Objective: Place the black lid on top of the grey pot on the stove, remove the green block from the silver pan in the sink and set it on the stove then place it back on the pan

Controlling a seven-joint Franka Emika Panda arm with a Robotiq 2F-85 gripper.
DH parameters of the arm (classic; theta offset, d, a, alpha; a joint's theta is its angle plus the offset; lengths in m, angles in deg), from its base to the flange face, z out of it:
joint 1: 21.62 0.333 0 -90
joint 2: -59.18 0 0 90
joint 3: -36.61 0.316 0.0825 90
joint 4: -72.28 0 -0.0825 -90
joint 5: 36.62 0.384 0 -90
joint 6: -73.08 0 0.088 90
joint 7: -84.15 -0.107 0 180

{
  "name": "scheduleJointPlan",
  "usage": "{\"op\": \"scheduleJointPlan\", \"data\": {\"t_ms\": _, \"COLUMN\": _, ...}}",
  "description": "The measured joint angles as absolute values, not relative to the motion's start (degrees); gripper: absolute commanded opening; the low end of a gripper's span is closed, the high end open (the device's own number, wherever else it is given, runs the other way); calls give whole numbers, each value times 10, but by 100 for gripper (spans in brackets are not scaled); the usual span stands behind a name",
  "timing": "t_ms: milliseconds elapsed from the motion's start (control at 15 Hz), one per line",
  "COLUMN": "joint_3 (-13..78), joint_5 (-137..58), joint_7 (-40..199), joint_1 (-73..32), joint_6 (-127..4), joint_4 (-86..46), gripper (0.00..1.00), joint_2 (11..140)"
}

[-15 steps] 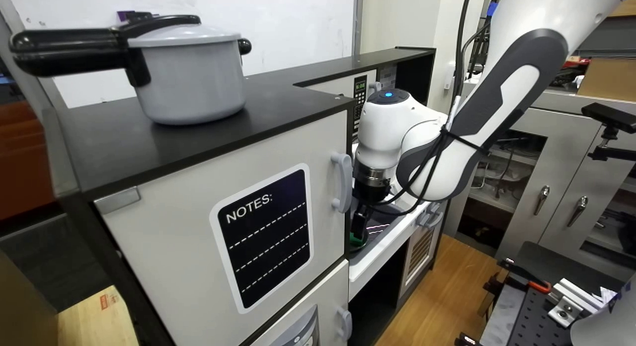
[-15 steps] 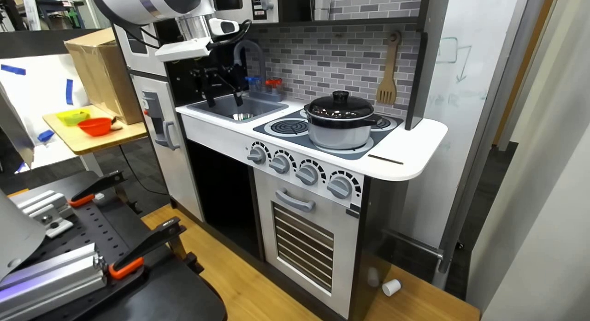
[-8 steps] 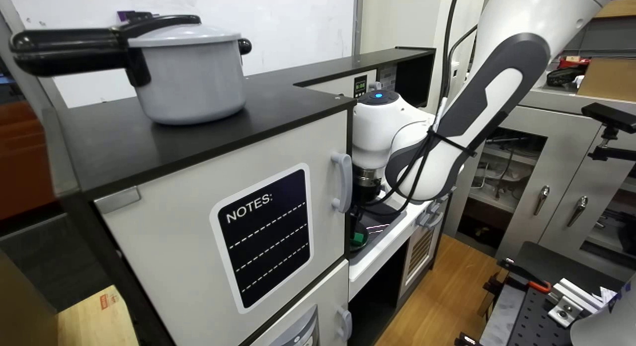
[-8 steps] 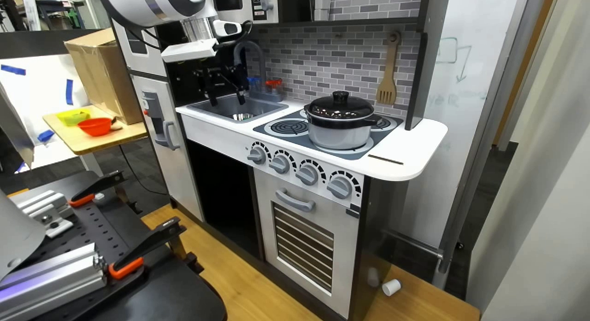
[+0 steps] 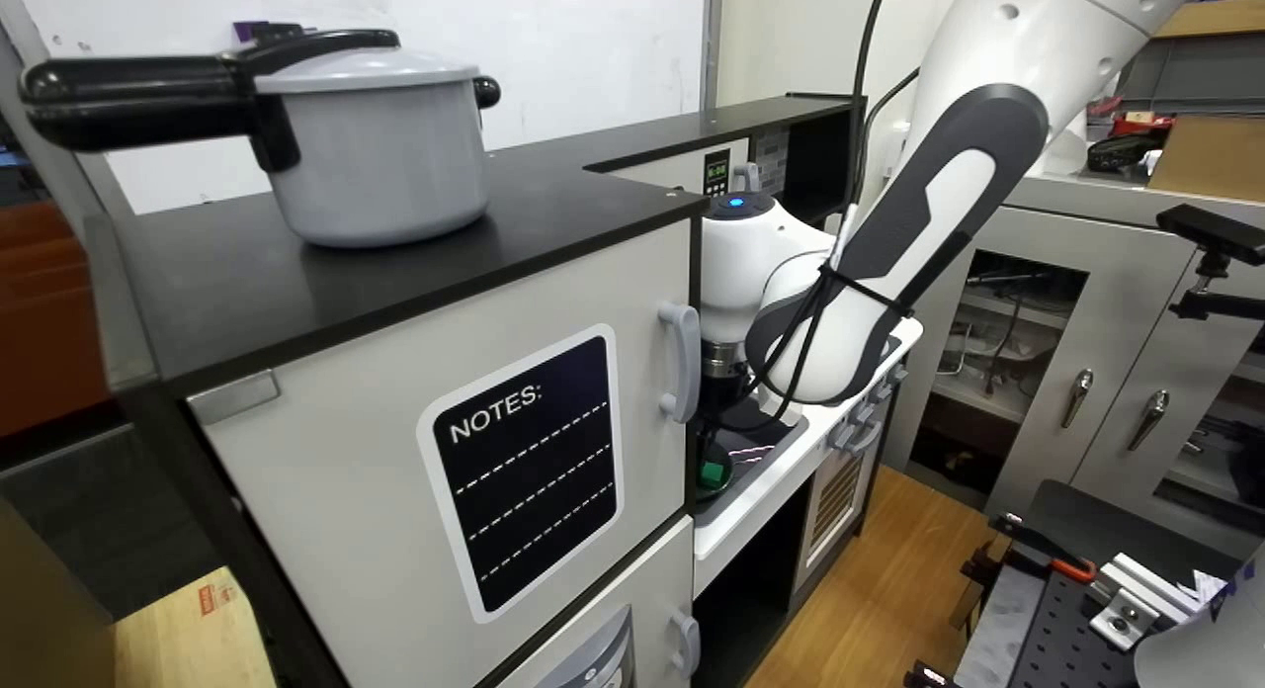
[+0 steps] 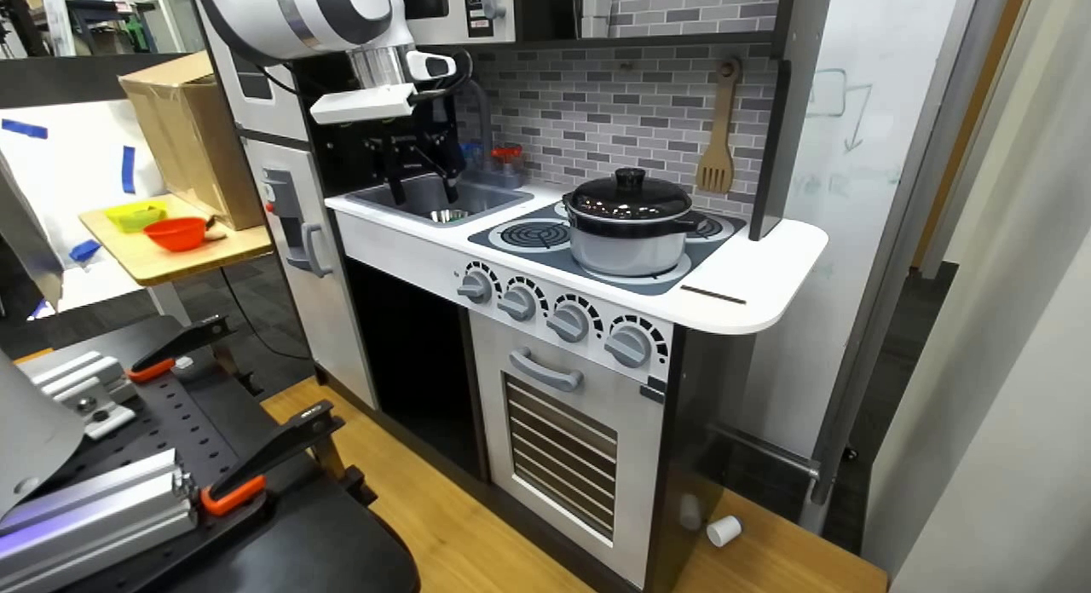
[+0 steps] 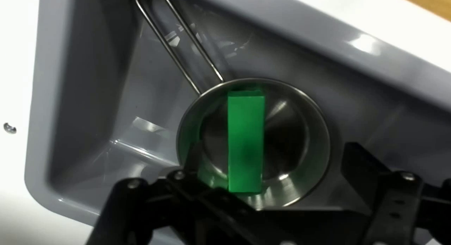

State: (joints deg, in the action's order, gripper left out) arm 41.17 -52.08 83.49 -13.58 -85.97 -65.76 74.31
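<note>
Sink [image 7: 148,86]: shared, 3 views; wrist view close, downward
Stove [image 6: 552,256]: in an exterior view, downward
NOTES door [image 5: 524,480]: in an exterior view, near

Green block [image 7: 246,143] is one bright green, silver pan [image 7: 282,139] shows a green tint inside. Sink [image 7: 148,93] plain grey, gripper [image 7: 273,155] black. Stove [image 6: 554,256] slate on white, black spiral burners [image 6: 535,234] on pale discs; knobs [image 6: 567,323] grey, black ticks. Grey pot [image 6: 629,250] light grey, black band up top; black lid [image 6: 629,199] all black. Backsplash [image 6: 597,116]: brick pattern, mixed greys. Oven window [image 6: 561,457]: brown, pale stripes. Pressure cooker [image 5: 380,164]: pale grey, black handle [image 5: 138,103]. NOTES panel [image 5: 524,471]: black, white border, white dashes.
</note>
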Motion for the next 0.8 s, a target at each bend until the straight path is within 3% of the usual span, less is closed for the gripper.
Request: {"op": "scheduleJointPlan", "data": {"t_ms": 800, "joint_3": 407, "joint_5": -521, "joint_7": 861, "joint_1": -135, "joint_6": -807, "joint_4": -603, "gripper": 100, "joint_2": 782}}
